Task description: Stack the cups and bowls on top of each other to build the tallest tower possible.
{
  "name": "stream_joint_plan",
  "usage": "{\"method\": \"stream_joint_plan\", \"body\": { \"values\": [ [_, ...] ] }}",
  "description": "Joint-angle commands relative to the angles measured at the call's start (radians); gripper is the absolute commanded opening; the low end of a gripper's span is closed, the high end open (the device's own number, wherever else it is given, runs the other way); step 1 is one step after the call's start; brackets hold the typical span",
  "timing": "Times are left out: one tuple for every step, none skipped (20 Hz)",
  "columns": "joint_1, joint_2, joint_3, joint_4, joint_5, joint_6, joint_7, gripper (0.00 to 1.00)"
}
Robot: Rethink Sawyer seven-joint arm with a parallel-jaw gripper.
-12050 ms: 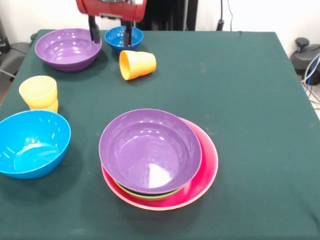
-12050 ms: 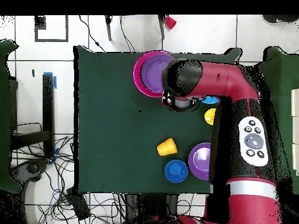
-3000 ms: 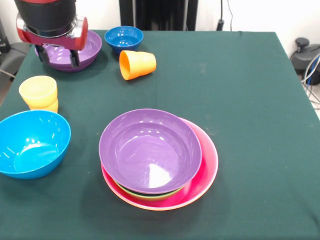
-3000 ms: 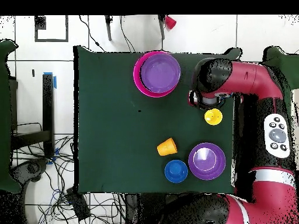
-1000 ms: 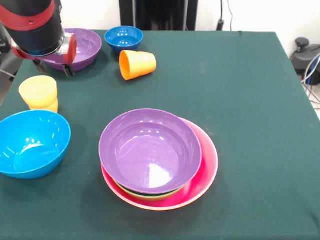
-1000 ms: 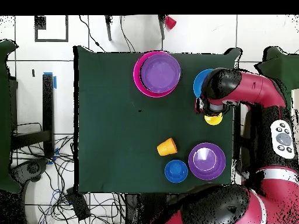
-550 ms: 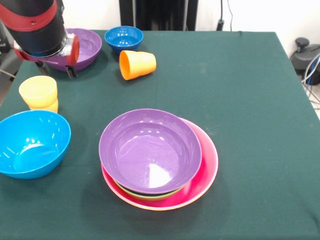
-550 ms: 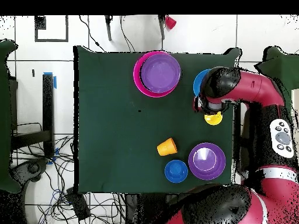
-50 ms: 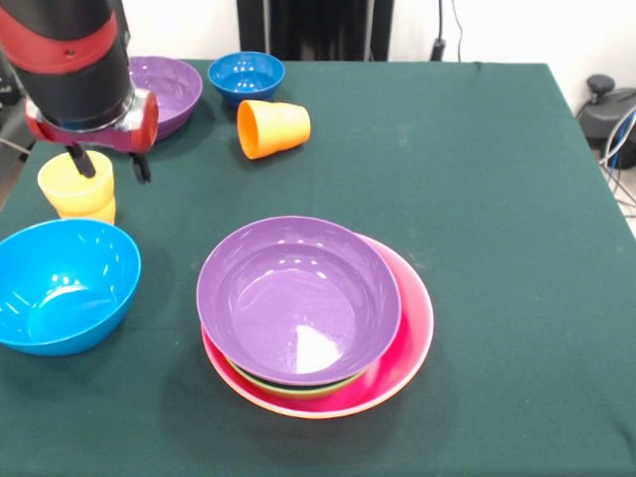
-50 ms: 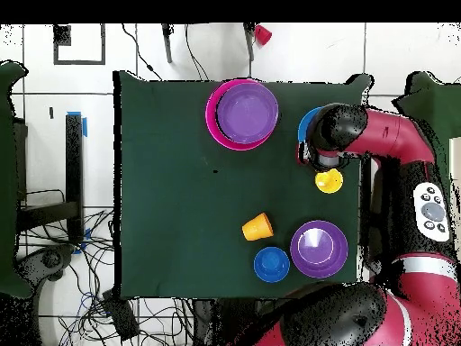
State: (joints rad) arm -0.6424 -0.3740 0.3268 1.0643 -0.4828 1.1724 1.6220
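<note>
Front view, counter (image 9: 477, 199) centre as clock hub. Tower (image 9: 316, 316) of nested bowls sits at approx 6, just left of centre. Big lone bowl (image 9: 62, 285) at 8, by the left edge. Upright cup pair (image 9: 78, 186) at 9, just behind that bowl; end effector (image 9: 107, 165) hangs over it, one finger (image 9: 80, 162) above the cup rim, other outside to the right. Wide bowl (image 9: 164, 89) at 11, small bowl (image 9: 245, 77) to its right, tipped cup (image 9: 271, 128) lying in front of the small bowl. Right half bare.
</note>
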Motion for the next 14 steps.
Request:
{"method": "stream_joint_plan", "body": {
  "values": [
    [0.021, 0.098, 0.066, -0.028, -0.059, -0.028, -0.236, 1.0],
    [0.031, 0.1, 0.05, -0.043, -0.056, 0.025, -0.222, 1.0],
    [0.033, 0.101, 0.045, -0.044, -0.051, 0.042, -0.214, 1.0],
    [0.034, 0.103, 0.039, -0.046, -0.046, 0.058, -0.206, 1.0],
    [0.035, 0.104, 0.038, -0.044, -0.042, 0.064, -0.203, 1.0],
    [0.031, 0.101, 0.038, -0.034, -0.036, 0.064, -0.201, 1.0],
    [0.031, 0.095, 0.037, -0.029, -0.035, 0.068, -0.203, 1.0],
    [0.031, 0.089, 0.036, -0.024, -0.034, 0.072, -0.205, 1.0],
    [0.032, 0.085, 0.036, -0.023, -0.034, 0.077, -0.207, 1.0],
    [0.03, 0.071, 0.033, -0.007, -0.033, 0.08, -0.209, 1.0],
    [0.028, 0.063, 0.033, 0.005, -0.031, 0.075, -0.206, 1.0],
    [0.027, 0.054, 0.032, 0.018, -0.029, 0.07, -0.202, 1.0],
    [0.027, 0.05, 0.032, 0.021, -0.029, 0.068, -0.201, 1.0],
    [0.028, 0.045, 0.032, 0.027, -0.027, 0.068, -0.2, 1.0]
  ]
}}
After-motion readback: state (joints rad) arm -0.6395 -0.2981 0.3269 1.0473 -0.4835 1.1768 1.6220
